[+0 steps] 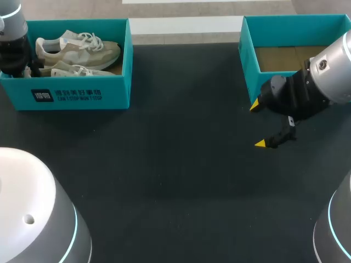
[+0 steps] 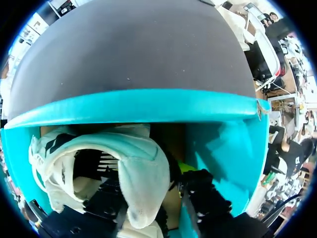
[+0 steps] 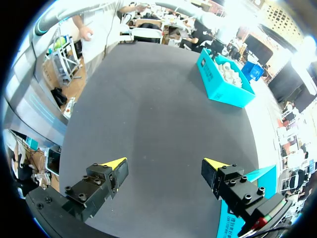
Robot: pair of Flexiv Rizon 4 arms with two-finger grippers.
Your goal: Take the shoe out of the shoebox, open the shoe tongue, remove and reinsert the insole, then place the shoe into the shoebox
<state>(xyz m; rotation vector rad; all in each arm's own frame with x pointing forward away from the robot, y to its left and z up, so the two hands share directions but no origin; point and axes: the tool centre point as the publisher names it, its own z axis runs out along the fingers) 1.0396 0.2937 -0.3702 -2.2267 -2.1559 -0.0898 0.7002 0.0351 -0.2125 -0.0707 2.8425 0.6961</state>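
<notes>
**A:** Teal shoebox (image 1: 82, 96) is holding the shoe (image 2: 143, 173) inside, so you are only beginning the taking-out step.

**B:** Yes. Your left hand (image 2: 158, 198) is sitting down at its heel, but the shoe is covering it and I cannot tell if it is gripping. Next you are needing a firm pinch, then a straight lift. Your right hand (image 1: 260, 123) is hovering open over the tabletop (image 1: 164, 164).

Beige-white sneaker (image 1: 77, 49) and a second sneaker (image 1: 71, 70) lie in the left teal shoebox (image 1: 82, 93). Another teal shoebox (image 1: 249, 68) sits open at the table's right.
</notes>
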